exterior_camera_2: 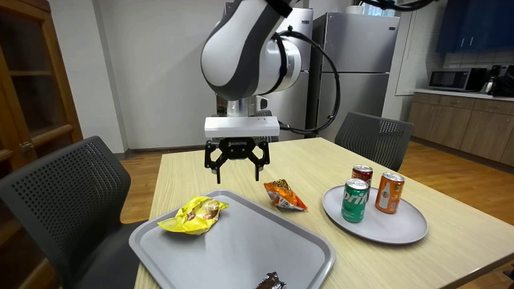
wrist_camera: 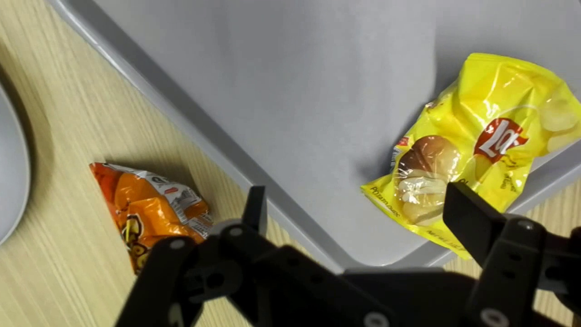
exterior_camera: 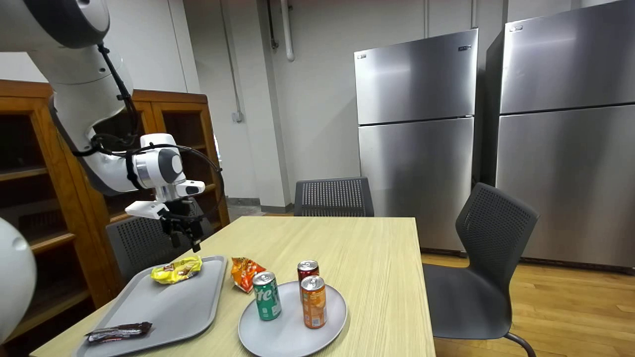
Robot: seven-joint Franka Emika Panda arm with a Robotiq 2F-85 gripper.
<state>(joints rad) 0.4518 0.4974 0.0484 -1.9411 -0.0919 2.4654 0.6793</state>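
My gripper (exterior_camera_2: 237, 180) hangs open in the air, its fingers wide apart and nothing held. In the wrist view the gripper (wrist_camera: 356, 195) is above a corner of the grey tray (wrist_camera: 317, 113). A crumpled yellow chip bag (wrist_camera: 494, 136) lies on that tray, partly over its rim, and one finger overlaps it in this view. On the table just outside the tray sits an orange snack bag (wrist_camera: 159, 204), partly hidden by the gripper linkage. Both bags also show in an exterior view, yellow bag (exterior_camera: 177, 270) and orange bag (exterior_camera: 244, 272), below the fingers.
At the tray's near end lies a dark wrapped bar (exterior_camera: 119, 331). A round grey plate (exterior_camera_2: 385, 235) bears a green can (exterior_camera_2: 355, 200), an orange can (exterior_camera_2: 389, 192) and a dark red can (exterior_camera_2: 362, 172). Dark chairs (exterior_camera: 478, 277) stand around the table (exterior_camera: 367, 258).
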